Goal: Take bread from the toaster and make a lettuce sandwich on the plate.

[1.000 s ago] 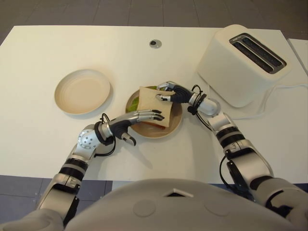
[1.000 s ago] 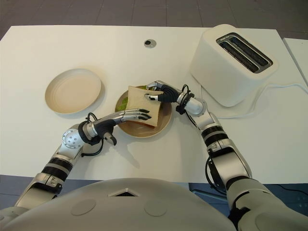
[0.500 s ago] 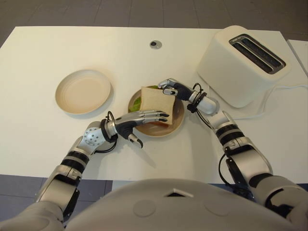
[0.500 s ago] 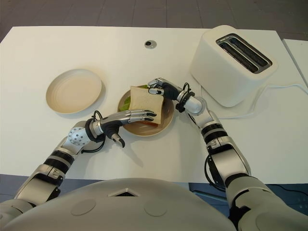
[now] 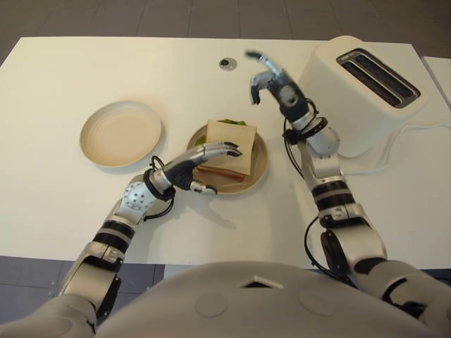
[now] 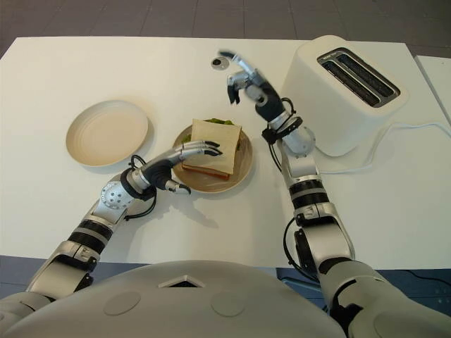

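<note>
A sandwich [image 5: 227, 146] lies on the tan plate [image 5: 258, 167] at the table's middle: a white bread slice on top, green lettuce [image 5: 232, 122] peeking out at its far edge, another slice beneath. My left hand [image 5: 189, 169] hovers at the plate's left rim, fingers stretched out with their tips above the top slice's left part. My right hand [image 5: 271, 79] is raised above the table between the plate and the white toaster [image 5: 356, 91], open and holding nothing. The toaster's two slots look dark.
An empty cream plate [image 5: 120, 132] sits to the left. A small round metal fitting [image 5: 227, 64] is set in the table at the back. The toaster's white cable [image 5: 416, 134] trails right. Another table's edge [image 5: 440, 74] shows at far right.
My right hand has let go of the top bread slice and lifted up and back toward the toaster. The slice now lies flat on the sandwich. My left hand stays at the plate.
</note>
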